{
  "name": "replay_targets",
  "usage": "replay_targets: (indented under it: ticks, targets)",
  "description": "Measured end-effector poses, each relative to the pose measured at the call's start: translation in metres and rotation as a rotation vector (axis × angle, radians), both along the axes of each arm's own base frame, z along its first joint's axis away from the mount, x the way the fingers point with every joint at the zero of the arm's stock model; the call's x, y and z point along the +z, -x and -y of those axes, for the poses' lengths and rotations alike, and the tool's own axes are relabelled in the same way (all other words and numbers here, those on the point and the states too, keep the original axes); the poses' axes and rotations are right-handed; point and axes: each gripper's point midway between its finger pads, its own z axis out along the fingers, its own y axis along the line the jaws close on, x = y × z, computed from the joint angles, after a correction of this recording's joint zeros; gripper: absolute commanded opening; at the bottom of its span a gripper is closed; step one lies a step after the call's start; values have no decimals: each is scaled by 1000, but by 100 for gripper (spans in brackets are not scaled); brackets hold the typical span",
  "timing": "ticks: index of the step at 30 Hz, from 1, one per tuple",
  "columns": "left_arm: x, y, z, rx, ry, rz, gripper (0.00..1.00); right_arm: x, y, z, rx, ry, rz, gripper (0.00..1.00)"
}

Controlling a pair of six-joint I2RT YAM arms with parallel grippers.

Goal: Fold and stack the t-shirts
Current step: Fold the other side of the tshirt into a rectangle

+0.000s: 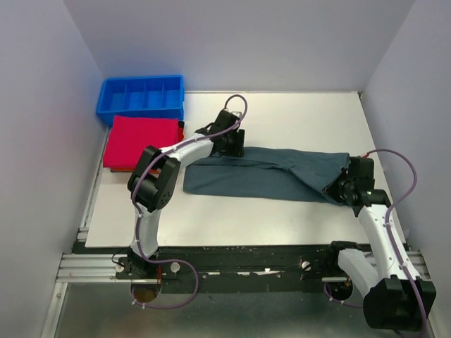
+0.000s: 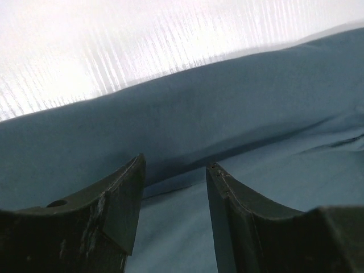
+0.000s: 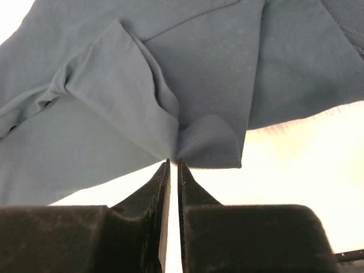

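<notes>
A dark blue-grey t-shirt [image 1: 264,172] lies in a long band across the middle of the white table. My left gripper [image 1: 234,148] is at its back edge, open, with the cloth [image 2: 239,114] spread just under and between the fingers [image 2: 173,166]. My right gripper [image 1: 337,189] is at the shirt's right end, shut on a puckered corner of the cloth [image 3: 207,142] that gathers right at its tips [image 3: 173,162]. A folded red t-shirt [image 1: 141,141] lies at the back left.
A blue divided bin [image 1: 142,97] stands at the back left corner, behind the red shirt. White walls close in the table on the left, back and right. A black rail [image 1: 232,260] runs along the near edge.
</notes>
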Motion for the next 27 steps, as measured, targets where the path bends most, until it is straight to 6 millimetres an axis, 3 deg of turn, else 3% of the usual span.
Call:
replay_targets:
  ticks: [2, 3, 5, 7, 10, 17, 22, 24, 26, 27]
  targets:
    - [-4, 5, 0, -11, 1, -14, 59, 1, 4, -2, -11, -15, 4, 66]
    - [-8, 9, -1, -17, 0, -24, 57, 3, 6, -2, -19, -23, 10, 77]
    - [-19, 21, -3, -31, -4, -53, 53, 8, 7, -3, -28, -30, 32, 77]
    - [-28, 32, -6, -43, -6, -82, 51, 15, 5, -5, -12, -35, 67, 71]
    - [-26, 42, -5, -65, 21, -90, 50, 17, -2, -13, 33, -59, 85, 70]
    - [-20, 76, -14, -87, 38, -108, 54, -7, -22, -42, 164, -116, -2, 66]
    - [0, 83, -24, -67, 38, -47, 57, -8, -52, -91, 325, -118, -45, 53]
    - [11, 82, -29, -51, 38, -12, 57, -2, -71, -112, 376, -114, -38, 34]
    - [23, 79, -34, -30, 42, 31, 56, 1, -87, -128, 412, -109, -29, 4]
    - [27, 78, -37, -17, 44, 46, 55, 3, -97, -138, 428, -108, -24, 1]
